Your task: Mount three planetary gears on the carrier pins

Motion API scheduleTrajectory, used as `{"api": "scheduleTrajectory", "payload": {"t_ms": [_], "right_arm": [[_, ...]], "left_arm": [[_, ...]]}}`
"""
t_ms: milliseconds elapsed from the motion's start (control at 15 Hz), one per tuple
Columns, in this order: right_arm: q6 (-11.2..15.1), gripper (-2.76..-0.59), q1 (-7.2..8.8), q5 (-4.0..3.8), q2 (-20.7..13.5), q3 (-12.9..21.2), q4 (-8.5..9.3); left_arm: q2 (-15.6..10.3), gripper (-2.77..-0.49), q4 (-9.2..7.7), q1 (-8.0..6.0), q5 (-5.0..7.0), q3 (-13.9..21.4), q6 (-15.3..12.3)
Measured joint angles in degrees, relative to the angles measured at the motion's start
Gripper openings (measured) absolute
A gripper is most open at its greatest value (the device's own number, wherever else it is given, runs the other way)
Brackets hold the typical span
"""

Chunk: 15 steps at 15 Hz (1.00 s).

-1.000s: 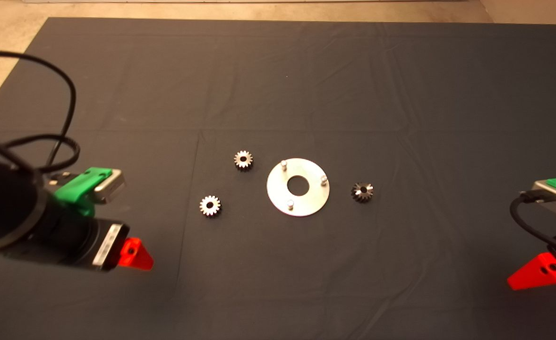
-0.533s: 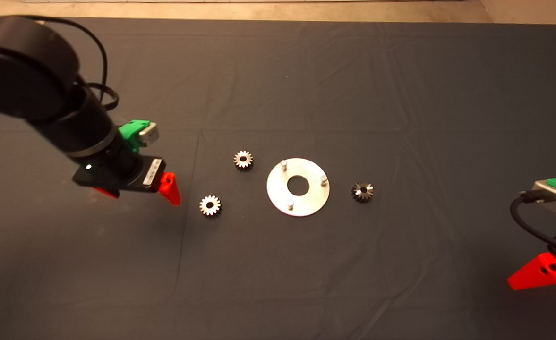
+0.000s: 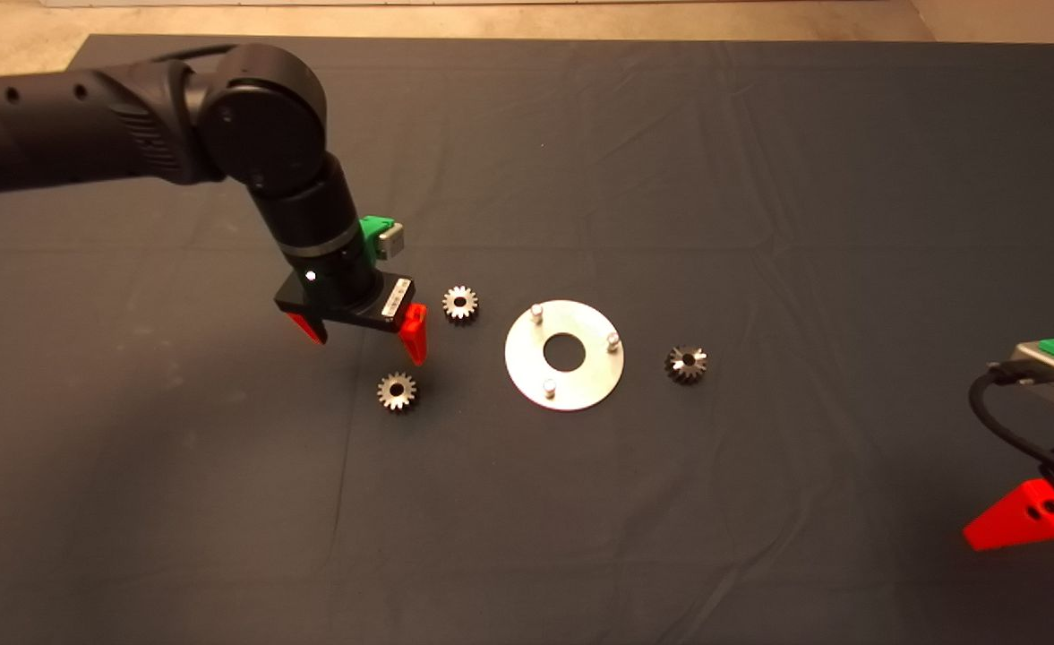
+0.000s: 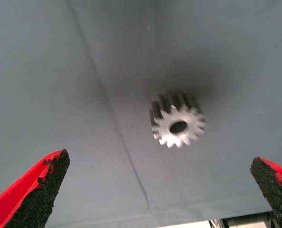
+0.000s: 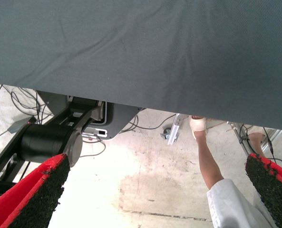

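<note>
Head view: the left pincer (image 3: 364, 333), red fingers spread, has swung in from the counter's left edge and is hovering just above the nearer bright silver toothed gear (image 3: 397, 391); a pickup looks imminent. The second silver gear (image 3: 460, 304) and darker grey gear (image 3: 686, 363) are lying beside the shiny round disc (image 3: 565, 391), its three upright pins (image 3: 536, 312) bare.

Left wrist view: that gear (image 4: 178, 126) is sitting between the spread fingers.

Right wrist view: the right pincer (image 5: 160, 199) is waiting spread, off the mat, a person's leg (image 5: 207, 159) beyond.

No legible writing.

Two bright silver gears (image 3: 460, 304) (image 3: 397, 391) and one darker grey gear (image 3: 686, 363) are seen on the dark charcoal mat (image 3: 759, 179). A shiny silver disc (image 3: 589, 381) is shown. Red fingers (image 3: 414, 330) with black pads and green casing are borne by the left hand (image 3: 362, 336).
</note>
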Motion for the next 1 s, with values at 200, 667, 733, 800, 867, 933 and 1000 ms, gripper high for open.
{"api": "scheduleTrajectory", "payload": {"t_ms": [200, 667, 733, 800, 867, 933, 1000], "right_arm": [[0.0, -0.6, -0.02, 0.0, 0.0, -0.02, 0.0], [0.0, -0.6, 0.0, 0.0, -0.02, -0.02, 0.02], [0.0, -0.6, -0.02, -0.02, -0.02, -0.02, 0.03], [0.0, -0.6, 0.0, -0.01, -0.02, -0.02, 0.02], [0.0, -0.6, 0.0, -0.01, 0.0, -0.02, 0.02], [0.0, -0.6, -0.02, -0.01, -0.02, -0.02, 0.02], [0.02, -0.6, -0.02, -0.04, -0.02, -0.02, 0.02]], "left_arm": [[2.91, -0.5, -0.02, 3.24, -1.37, -3.73, 1.86], [8.03, -0.5, -0.02, 2.3, -1.96, -11.6, 6.34], [8.92, -0.5, 0.0, 2.3, -2.0, -12.74, 7.14], [9.72, -0.5, 0.0, 2.31, -2.48, -13.42, 7.46], [10.35, -0.5, -0.04, 2.3, -3.14, -13.57, 7.74], [10.67, -0.5, -0.17, 2.3, -3.75, -14.03, 8.69], [10.82, -0.5, -0.13, 2.3, -4.25, -15.29, 9.03]]}}
